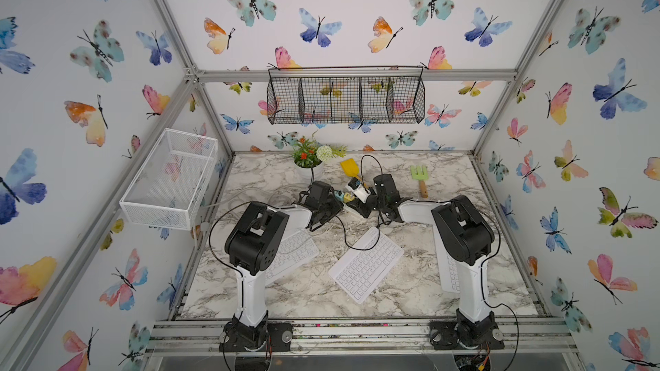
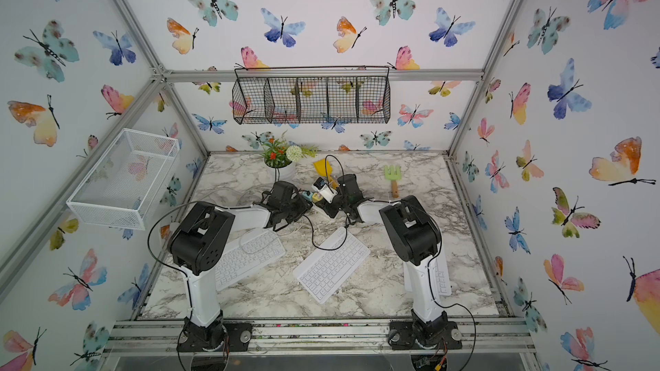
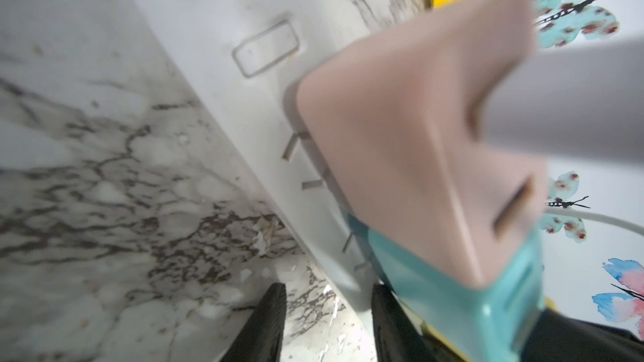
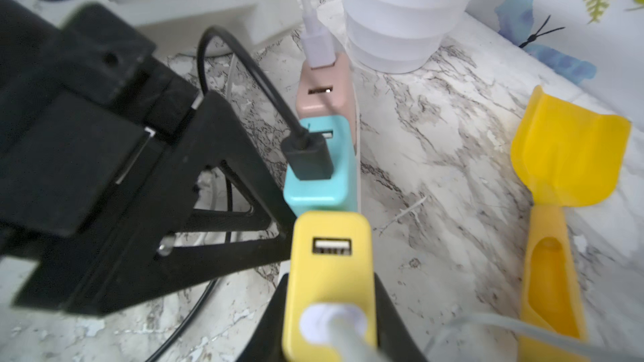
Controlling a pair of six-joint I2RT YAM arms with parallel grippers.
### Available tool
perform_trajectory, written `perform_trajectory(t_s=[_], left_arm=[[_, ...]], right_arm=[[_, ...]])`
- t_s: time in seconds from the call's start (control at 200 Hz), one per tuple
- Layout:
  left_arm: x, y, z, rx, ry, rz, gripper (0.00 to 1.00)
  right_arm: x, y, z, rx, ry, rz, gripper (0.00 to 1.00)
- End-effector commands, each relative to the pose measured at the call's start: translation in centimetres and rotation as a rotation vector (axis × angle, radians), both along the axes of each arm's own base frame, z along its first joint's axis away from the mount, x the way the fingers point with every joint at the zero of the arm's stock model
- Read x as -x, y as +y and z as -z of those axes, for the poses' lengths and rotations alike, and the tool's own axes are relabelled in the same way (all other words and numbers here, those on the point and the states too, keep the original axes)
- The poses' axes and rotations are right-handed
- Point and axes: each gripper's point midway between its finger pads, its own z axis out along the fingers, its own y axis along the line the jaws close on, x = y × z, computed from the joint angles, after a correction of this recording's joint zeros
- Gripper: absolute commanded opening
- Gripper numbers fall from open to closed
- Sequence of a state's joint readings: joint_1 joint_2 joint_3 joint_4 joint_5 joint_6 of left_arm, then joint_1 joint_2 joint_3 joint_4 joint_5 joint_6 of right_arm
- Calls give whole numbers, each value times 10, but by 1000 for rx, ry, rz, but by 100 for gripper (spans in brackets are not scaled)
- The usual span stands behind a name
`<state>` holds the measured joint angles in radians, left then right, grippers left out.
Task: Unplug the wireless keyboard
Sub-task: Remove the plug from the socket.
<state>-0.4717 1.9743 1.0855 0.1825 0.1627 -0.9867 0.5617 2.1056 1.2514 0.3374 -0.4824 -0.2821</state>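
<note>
Now my right gripper [image 4: 331, 273] is clamped on the yellow charger [image 4: 324, 224], one finger against each side, and a white plug [image 4: 334, 325] sticks out of its end. My left gripper [image 3: 327, 289] has its fingers apart, straddling the edge of the white power strip [image 3: 223, 22] beside the teal charger [image 4: 324, 186], with marble showing between one finger and the strip. A black plug [image 4: 308, 158] sits in the teal charger. Its black cable [image 1: 348, 244] reaches the far corner of the middle keyboard [image 1: 366, 265], which lies askew on the marble table [image 1: 321, 298] between my arms.
</note>
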Motion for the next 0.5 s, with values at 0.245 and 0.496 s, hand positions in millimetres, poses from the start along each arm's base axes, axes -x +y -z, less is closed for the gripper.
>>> perform_trajectory(t_s=[0.245,0.496], left_arm=[[47,39,78,-181,225,-25,57],[60,36,94,-217,281,20,55]], right_arm=[[42,49,-69,-286,13,-261,21],[38,43,-60,-275,5,-196,21]])
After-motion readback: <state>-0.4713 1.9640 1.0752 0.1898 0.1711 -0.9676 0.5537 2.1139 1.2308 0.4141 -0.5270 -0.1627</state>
